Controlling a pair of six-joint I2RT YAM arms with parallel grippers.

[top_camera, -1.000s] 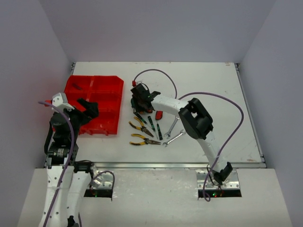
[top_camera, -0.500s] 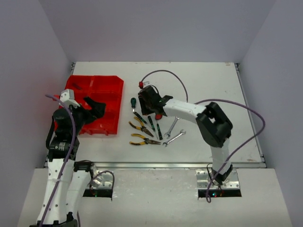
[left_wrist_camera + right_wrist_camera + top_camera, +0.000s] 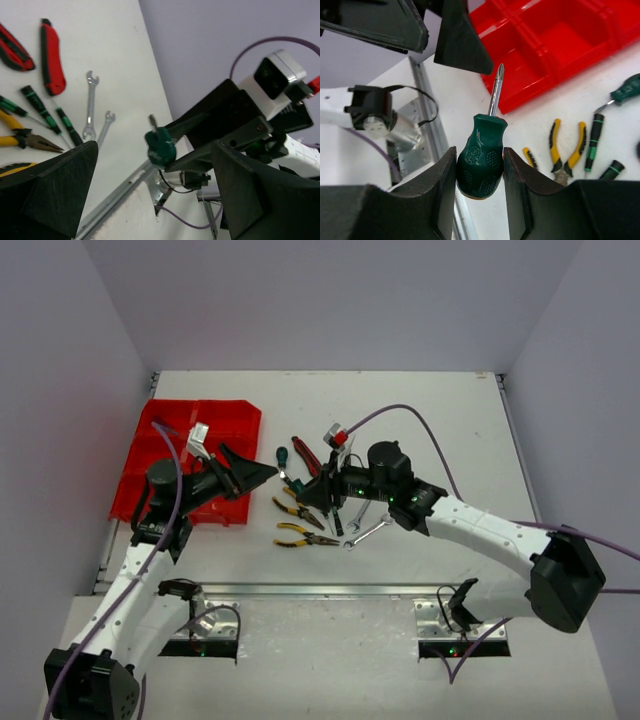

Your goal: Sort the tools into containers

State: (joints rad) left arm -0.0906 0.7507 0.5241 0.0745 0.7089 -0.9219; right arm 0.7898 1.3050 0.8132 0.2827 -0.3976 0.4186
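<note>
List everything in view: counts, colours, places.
table: 1, white, under everything
tray: 1, red, far left, open compartments
pliers: 2, yellow-black handles, centre
wrenches: 2, silver, right of pliers
knives: 2, red, behind the pile
thin screwdrivers: at least 3, green-black handles, between pliers and wrenches
loose stubby screwdriver: 1, green, beside the knives
held stubby screwdriver: 1, green, raised over the pile
left gripper: open, empty, between tray and tools
right gripper: shut on held stubby screwdriver

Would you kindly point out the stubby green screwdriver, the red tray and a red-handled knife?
stubby green screwdriver (image 3: pixel 481 155), right wrist view, on its handle.
red tray (image 3: pixel 560 45), right wrist view, bare compartment floor.
red-handled knife (image 3: pixel 52 60), left wrist view, mid-handle.
</note>
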